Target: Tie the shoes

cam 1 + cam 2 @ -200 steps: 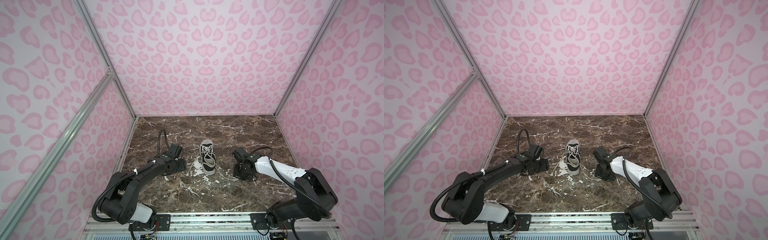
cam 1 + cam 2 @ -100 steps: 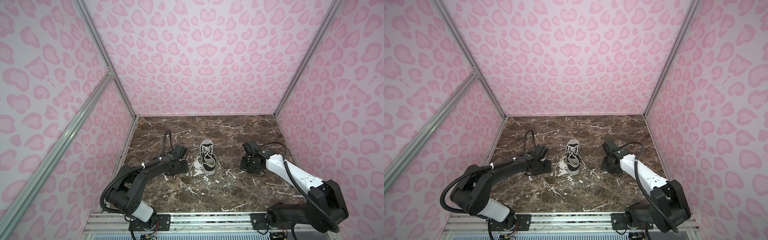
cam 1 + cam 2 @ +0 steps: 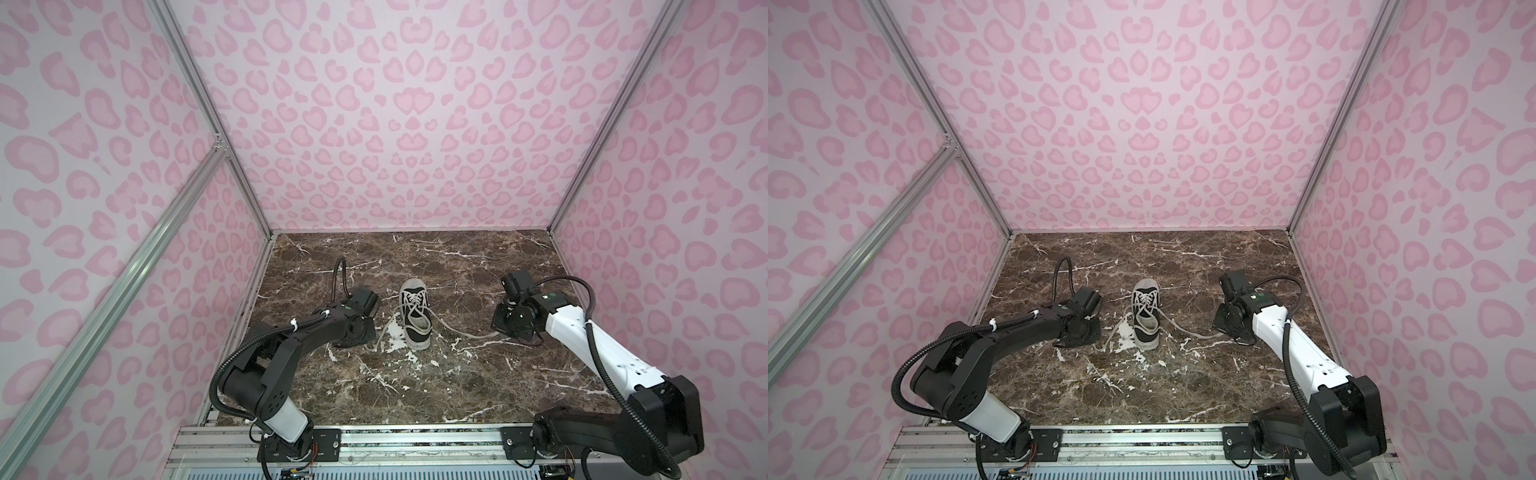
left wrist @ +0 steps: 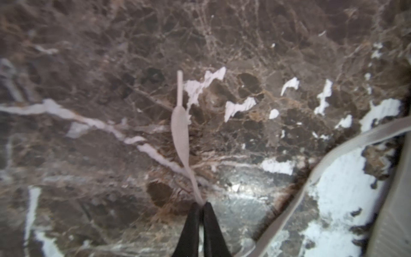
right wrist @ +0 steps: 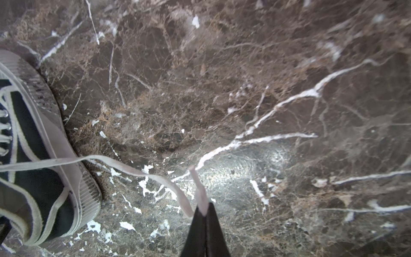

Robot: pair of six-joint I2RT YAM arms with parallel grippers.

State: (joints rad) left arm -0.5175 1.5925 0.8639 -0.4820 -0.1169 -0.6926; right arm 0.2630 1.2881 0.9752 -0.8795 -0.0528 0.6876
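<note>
Starting the knot: left gripper (image 4: pixel 201 206) clamped tight on the left lace (image 4: pixel 180 124), right gripper (image 5: pixel 205 209) likewise on the right lace (image 5: pixel 133 170); shoe (image 3: pixel 415 318) on the table (image 3: pixel 457 382) between them. Next, probably: crossing the ends.

Just the one sneaker (image 3: pixel 415 322) here, standing upright on its sole around the lower middle of the frame in both top views, toe toward the top, heel toward the bottom. Black canvas, white rubber toe cap and sole, pale lining. The laces (image 3: pixel 413 300) are off-white and flat, crisscrossed through the eyelets but untied. One loose end trails off lower left, the other lower right.
</note>
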